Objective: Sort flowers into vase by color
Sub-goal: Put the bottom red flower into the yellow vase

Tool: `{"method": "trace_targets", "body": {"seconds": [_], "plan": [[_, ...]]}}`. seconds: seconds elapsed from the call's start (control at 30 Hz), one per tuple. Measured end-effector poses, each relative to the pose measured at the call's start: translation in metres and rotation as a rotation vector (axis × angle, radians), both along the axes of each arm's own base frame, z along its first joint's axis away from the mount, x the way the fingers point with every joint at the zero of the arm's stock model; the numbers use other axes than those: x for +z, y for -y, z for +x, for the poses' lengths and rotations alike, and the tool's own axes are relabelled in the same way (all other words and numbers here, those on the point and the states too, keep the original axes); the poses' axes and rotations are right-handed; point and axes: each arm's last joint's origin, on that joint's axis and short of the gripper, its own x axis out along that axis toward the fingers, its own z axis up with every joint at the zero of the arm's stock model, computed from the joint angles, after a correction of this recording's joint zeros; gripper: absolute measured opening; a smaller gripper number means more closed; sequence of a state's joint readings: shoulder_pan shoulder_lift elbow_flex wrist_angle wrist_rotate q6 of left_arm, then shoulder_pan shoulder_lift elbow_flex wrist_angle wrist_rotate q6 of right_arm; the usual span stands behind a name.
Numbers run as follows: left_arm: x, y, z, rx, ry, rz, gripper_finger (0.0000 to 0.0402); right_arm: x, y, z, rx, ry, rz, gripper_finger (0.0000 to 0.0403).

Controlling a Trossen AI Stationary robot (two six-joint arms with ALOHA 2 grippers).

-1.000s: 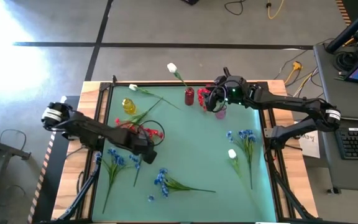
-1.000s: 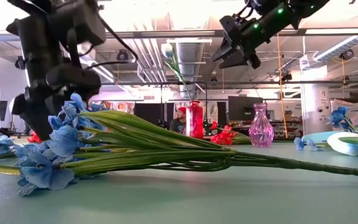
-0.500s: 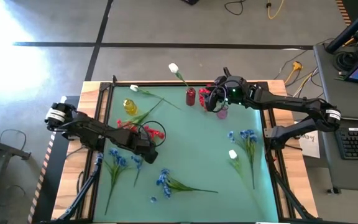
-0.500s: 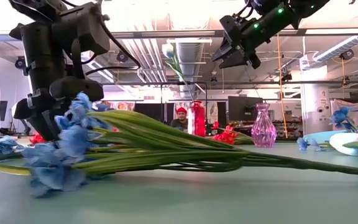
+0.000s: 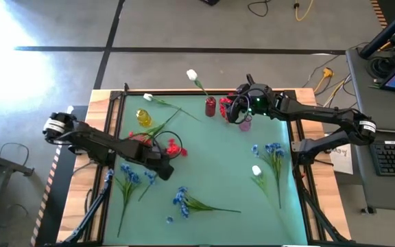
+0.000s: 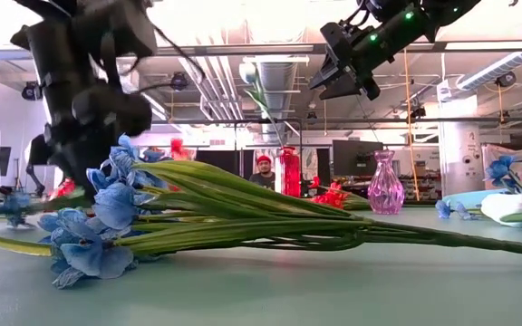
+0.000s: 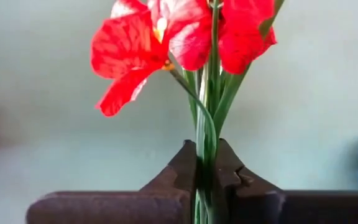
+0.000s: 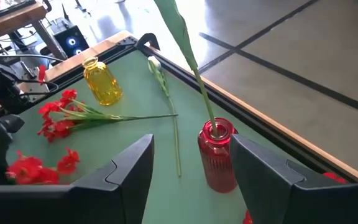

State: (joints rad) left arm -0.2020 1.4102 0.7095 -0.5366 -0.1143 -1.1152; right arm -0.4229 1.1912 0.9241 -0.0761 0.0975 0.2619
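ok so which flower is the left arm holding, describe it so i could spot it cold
Start at the yellow vase near the green mat's far left corner, then come toward the middle of the left half, where the left gripper is shut on a green stem. That is the red flower; the sprays beside it nearer the front edge are blue.

Left end effector (image 7: pixel 207 180) clamped low, right end effector (image 8: pixel 188 180) spread, raised
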Motion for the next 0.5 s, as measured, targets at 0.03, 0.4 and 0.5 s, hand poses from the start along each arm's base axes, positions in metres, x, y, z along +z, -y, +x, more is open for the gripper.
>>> {"method": "trace_targets", "body": {"seconds": [0.03,0.4,0.5], "plan": [[0.007,0.000,-0.001,-0.017,0.030,0.000,0.0002,0.000,0.000,0.000,0.000,-0.001,0.000,0.0203],[0.106,-0.011,-0.025,-0.289,0.588,0.200,0.0000,0.000,0.000,0.000,0.001,-0.004,-0.002,0.0203],[0.135,-0.017,-0.031,-0.373,0.816,0.344,0.0000,0.000,0.000,0.000,0.001,-0.003,-0.002,0.0203]]}}
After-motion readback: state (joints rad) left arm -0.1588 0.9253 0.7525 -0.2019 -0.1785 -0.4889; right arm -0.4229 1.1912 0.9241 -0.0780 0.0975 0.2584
